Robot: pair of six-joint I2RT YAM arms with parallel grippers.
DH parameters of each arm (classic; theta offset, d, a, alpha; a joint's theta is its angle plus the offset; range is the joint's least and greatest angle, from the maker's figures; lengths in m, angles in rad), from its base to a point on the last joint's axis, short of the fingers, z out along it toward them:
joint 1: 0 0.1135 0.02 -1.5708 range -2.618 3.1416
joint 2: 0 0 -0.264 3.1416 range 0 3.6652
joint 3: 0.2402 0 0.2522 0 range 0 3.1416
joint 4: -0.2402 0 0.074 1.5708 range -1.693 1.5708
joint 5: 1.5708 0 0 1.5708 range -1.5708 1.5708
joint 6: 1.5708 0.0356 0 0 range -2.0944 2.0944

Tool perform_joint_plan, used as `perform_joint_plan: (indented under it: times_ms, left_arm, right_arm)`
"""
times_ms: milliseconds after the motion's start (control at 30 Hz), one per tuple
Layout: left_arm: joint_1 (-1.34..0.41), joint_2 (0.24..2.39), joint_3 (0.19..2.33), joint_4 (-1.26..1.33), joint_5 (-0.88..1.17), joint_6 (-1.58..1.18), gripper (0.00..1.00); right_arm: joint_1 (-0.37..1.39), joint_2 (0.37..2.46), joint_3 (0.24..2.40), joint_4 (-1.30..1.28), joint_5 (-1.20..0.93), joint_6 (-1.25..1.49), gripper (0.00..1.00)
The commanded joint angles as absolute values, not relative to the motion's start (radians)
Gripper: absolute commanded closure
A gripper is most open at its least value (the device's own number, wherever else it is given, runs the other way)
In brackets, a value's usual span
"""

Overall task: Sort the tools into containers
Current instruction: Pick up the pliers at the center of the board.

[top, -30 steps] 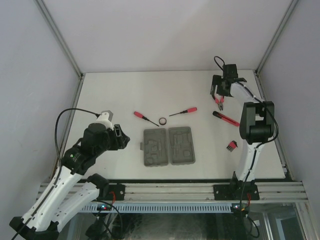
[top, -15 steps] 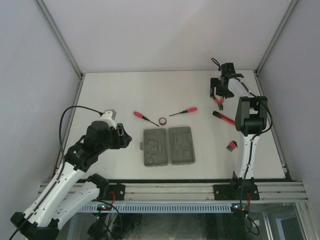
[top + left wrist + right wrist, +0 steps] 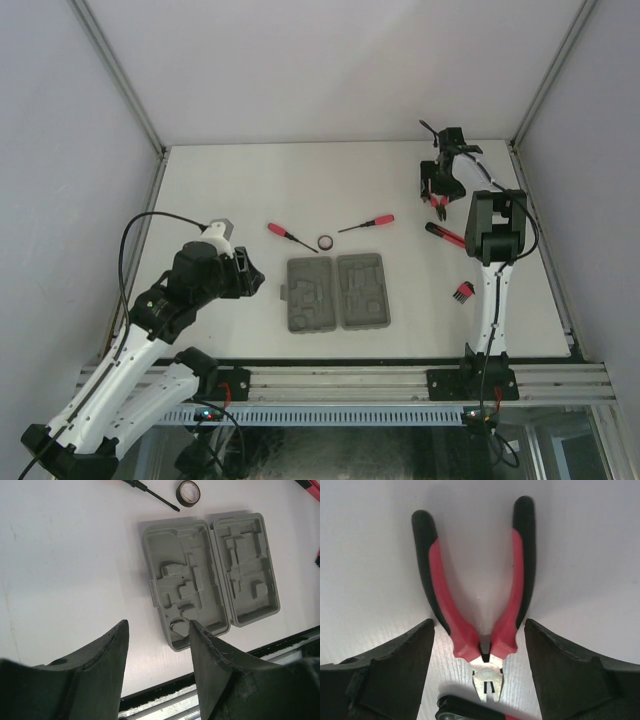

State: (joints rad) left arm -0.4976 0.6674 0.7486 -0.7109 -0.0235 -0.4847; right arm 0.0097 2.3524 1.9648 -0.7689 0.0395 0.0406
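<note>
Red-and-black padded-handle steel pliers [image 3: 506, 635], far right of grey hinged plastic case [image 3: 310, 262]: likely light, rigid, grippy; hold across handles near pivot. Right gripper [image 3: 478, 625] spread astride.

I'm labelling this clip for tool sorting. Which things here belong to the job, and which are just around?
Job: grey case, left screwdriver, right screwdriver, black ring, pliers, slim stick tool, comb piece.
Not the job: white table, aluminium rail.
</note>
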Motion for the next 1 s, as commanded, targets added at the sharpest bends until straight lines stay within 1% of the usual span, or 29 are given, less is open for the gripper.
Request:
perform_joint_plan:
  times_ms: [0, 133, 300, 367, 500, 700, 800, 967]
  left_arm:
    - [-0.491, 0.667, 0.751, -0.664, -0.008, -0.463, 0.44]
    - [-0.491, 0.666, 0.75, -0.664, -0.008, -0.463, 0.44]
    - [-0.491, 0.669, 0.75, -0.662, -0.006, -0.463, 0.44]
    - [-0.491, 0.671, 0.749, -0.661, -0.004, -0.462, 0.44]
    - [-0.491, 0.672, 0.749, -0.66, 0.0, -0.462, 0.44]
    - [-0.491, 0.669, 0.749, -0.66, 0.002, -0.46, 0.44]
    - [-0.491, 0.666, 0.749, -0.658, 0.004, -0.46, 0.44]
    - [-0.491, 0.665, 0.749, -0.658, 0.005, -0.46, 0.44]
  right_arm:
    - [0.008, 2.369, 2.014, -0.792, 0.085, 0.028, 0.29]
    - [0.009, 2.377, 2.013, -0.791, 0.08, 0.028, 0.35]
    - [0.009, 2.382, 2.018, -0.802, 0.061, 0.029, 0.47]
    - [0.01, 2.38, 2.015, -0.806, 0.053, 0.03, 0.54]
    - [0.009, 2.359, 2.007, -0.812, 0.064, 0.037, 0.73]
    - [0.009, 2.193, 1.884, -0.68, 0.112, 0.057, 0.93]
    - [0.008, 2.108, 1.839, -0.623, 0.088, 0.067, 0.98]
    - [0.009, 2.033, 1.801, -0.607, 0.021, 0.097, 1.0]
